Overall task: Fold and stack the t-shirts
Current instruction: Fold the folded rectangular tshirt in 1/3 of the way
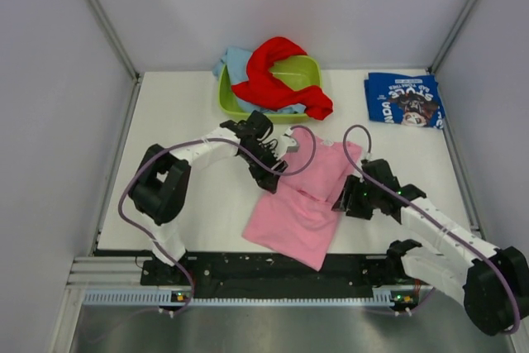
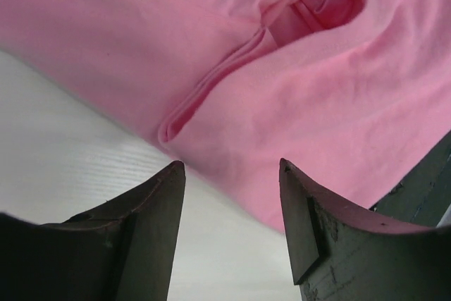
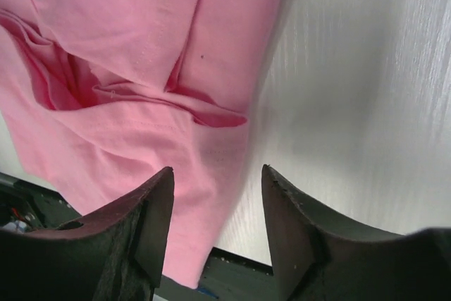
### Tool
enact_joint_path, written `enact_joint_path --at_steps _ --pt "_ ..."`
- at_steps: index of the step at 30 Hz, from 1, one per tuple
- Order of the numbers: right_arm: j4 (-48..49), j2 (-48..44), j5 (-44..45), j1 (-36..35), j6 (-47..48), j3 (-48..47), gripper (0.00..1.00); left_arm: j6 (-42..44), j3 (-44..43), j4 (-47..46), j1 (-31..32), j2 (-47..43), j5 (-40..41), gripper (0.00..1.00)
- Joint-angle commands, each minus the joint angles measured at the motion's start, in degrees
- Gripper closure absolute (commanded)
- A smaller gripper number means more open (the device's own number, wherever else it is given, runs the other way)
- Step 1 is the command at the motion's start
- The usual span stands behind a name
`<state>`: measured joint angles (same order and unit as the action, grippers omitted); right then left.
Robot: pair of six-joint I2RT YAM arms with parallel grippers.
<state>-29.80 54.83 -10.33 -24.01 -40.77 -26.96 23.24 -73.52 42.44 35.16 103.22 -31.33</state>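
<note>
Pink t-shirt (image 1: 302, 204): lies near the middle of the table (image 1: 182, 121), partly folded with creased layers. No print shows.
Left gripper (image 2: 229, 170): fingers spread with nothing between them. The tips are at the pink t-shirt's left edge, above bare table.
Right gripper (image 3: 215, 174): fingers spread and empty. The tips are at the pink t-shirt's right edge.
Navy t-shirt (image 1: 405, 99): folded flat at the far right corner, well apart from the pink t-shirt. It has a cartoon print with white lettering that is too small to read.
Red t-shirt (image 1: 277, 80): draped across the lime green tub (image 1: 227, 103) at the far side of the table.
Light blue t-shirt (image 1: 234, 62): bunched in the tub, under the red t-shirt.
</note>
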Motion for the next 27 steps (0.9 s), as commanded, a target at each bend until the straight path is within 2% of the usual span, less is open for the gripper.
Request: enact_joint_path --at_steps 1,5,9,11,12,13,18,27 --pt "6.8 1.2 -4.0 -0.5 -3.5 1.9 0.53 -3.5 -1.3 -7.4 0.0 3.2 -2.9 0.41" --pt "9.0 5.0 -5.4 -0.5 -2.5 1.9 0.67 -3.6 -1.4 -8.8 0.1 4.9 -1.8 0.48" --pt "9.3 7.8 -6.8 -0.4 -0.6 1.6 0.8 -3.2 -1.2 -8.3 0.1 5.0 -2.6 0.81" --pt "9.0 7.8 -6.6 0.0 0.0 1.1 0.91 -3.2 -1.2 -8.2 -0.3 4.5 -2.5 1.0" --pt "8.7 7.1 -6.4 0.0 0.4 0.8 0.99 -3.4 -1.2 -8.2 -0.7 4.1 -2.8 1.0" --pt "8.5 6.4 -6.3 0.0 0.9 0.5 1.0 -3.3 -1.0 -8.4 -1.0 3.7 -3.0 1.0" --pt "9.0 0.3 -4.8 0.0 5.0 0.5 1.0 -3.5 0.3 -9.7 -1.8 1.4 -3.0 1.0" --pt "14.4 -16.8 -3.0 0.0 6.5 8.9 1.0 -0.4 4.7 -10.3 -1.9 -4.2 -5.7 1.0"
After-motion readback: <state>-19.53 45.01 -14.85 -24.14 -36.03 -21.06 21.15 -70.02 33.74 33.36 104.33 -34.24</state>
